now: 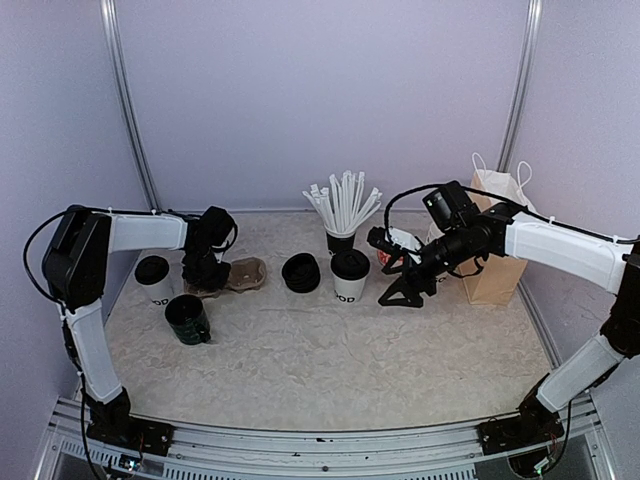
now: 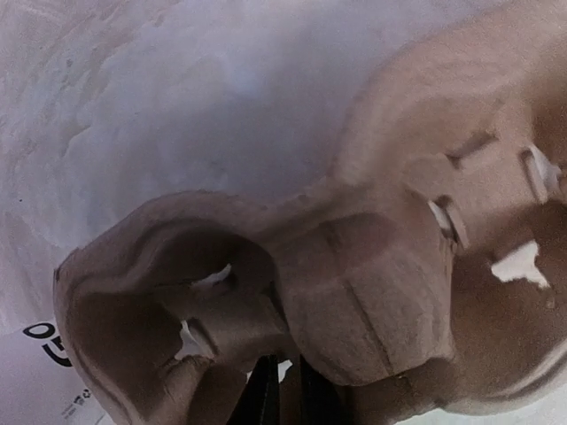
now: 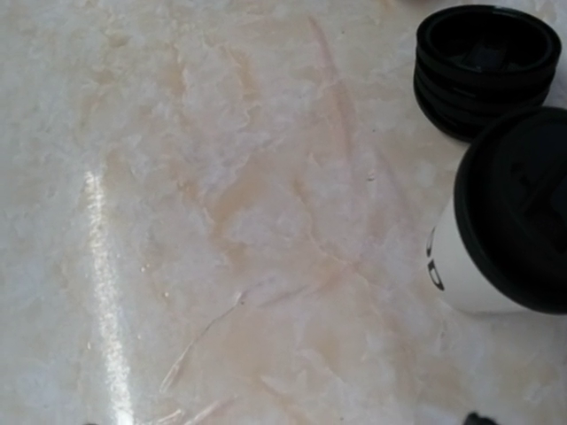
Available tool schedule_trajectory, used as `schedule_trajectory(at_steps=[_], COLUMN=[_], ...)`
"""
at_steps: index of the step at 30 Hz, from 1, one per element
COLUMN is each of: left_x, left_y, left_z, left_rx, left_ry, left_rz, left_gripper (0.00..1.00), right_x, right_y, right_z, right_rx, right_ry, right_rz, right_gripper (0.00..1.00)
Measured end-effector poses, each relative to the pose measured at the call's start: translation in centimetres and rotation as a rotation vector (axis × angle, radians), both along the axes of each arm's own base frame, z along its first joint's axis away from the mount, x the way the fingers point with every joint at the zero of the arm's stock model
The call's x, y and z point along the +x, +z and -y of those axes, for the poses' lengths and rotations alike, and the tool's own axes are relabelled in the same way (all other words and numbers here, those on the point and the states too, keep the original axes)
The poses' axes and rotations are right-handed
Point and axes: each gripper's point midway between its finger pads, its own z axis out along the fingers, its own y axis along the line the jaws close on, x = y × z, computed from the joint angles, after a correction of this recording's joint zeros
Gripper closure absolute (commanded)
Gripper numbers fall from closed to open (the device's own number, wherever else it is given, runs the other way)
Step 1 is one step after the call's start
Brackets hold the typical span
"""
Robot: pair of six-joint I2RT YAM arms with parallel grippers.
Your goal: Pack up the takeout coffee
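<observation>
Pale tabletop [image 1: 330,350]: coffee cup [image 1: 350,277] just beside spread-open right tool [image 1: 402,298]; left tool [image 1: 203,282] unclear

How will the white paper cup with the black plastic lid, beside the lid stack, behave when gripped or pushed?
The white paper cup narrows toward its base, so a high push may tip it. Its thin paper wall probably dents under a hard squeeze.

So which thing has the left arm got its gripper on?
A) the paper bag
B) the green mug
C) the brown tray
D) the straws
C: the left gripper is down on the tray. Its wrist view is filled with the tray, and its fingers are close together on the tray's edge. The mug, straws and bag all sit apart from it.
</observation>
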Motion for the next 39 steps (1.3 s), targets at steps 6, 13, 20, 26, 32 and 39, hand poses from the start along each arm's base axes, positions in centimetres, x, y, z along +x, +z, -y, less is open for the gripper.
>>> schedule_trajectory(at_steps=[6, 13, 20, 26, 32, 39], left_x=[-1.7, -3.5, -3.2, -1.6, -0.7, -0.4], left_y=[-0.3, 0.0, 3.0, 6.1, 5.6, 2.8], left_z=[4.4, 8.0, 9.1, 9.7, 9.8, 9.2], left_rx=[-0.052, -0.135, -0.18, -0.192, -0.173, -0.136], left_ry=[-0.13, -0.214, -0.228, -0.256, -0.278, -0.285], left_rz=[-0.036, -0.087, -0.088, -0.019, -0.028, -0.097], left_gripper=[0.85, 0.76, 0.52, 0.47, 0.48, 0.5], right_x=[-0.1, -0.1, -0.3, -0.4, -0.5, -0.5], right_y=[-0.2, -0.6, -0.6, -0.5, -0.5, -0.5], right_z=[-0.1, -0.2, -0.2, -0.3, -0.3, -0.3], right_rx=[0.002, 0.0, 0.001, 0.006, 0.007, 0.007], right_ry=[0.009, 0.016, 0.02, 0.027, 0.028, 0.028], right_rz=[-0.009, -0.02, -0.028, -0.031, -0.032, -0.032], right_gripper=[0.13, 0.13, 0.13, 0.13, 0.13, 0.13])
